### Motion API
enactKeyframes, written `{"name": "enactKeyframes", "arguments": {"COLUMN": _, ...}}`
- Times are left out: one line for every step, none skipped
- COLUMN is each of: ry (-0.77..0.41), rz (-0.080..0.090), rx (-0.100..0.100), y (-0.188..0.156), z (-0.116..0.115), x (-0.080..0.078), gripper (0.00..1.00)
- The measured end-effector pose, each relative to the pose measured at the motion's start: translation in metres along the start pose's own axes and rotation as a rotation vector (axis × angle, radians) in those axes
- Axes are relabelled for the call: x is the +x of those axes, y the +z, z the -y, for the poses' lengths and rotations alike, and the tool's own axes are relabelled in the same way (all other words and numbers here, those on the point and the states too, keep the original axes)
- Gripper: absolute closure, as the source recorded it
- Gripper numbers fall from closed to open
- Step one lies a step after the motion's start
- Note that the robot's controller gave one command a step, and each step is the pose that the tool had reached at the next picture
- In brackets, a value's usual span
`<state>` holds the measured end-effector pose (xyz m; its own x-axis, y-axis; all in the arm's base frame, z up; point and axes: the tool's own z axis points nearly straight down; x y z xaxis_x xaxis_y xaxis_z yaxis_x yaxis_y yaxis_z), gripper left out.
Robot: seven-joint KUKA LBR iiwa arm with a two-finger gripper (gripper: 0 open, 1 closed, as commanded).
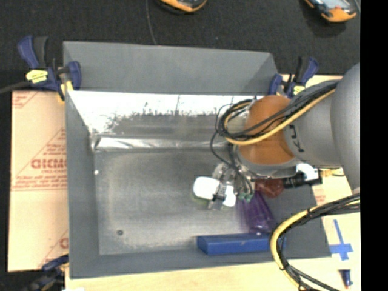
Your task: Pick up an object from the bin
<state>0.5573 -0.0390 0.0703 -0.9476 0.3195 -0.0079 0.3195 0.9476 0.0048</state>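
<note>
Right of bin (145, 223) centre, arm (330, 126) angled down, gripper (228, 190) against white object (204, 188), opening unclear

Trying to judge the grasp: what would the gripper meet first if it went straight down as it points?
Probably the white rounded object right at the gripper; the purple translucent piece lies off to one side. Depth is unclear.

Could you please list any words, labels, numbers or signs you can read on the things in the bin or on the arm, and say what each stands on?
None can be read.
Grey arm link: a dark marking, too blurred to read.
White object, purple object, blue block: no lettering to be seen.
</note>
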Motion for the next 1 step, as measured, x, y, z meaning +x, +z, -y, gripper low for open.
{"name": "enactKeyframes", "arguments": {"ry": 0.0, "rz": 0.002, "rx": 0.0, "y": -0.0304, "z": 0.0007, "x": -0.0003, "gripper": 1.0}}
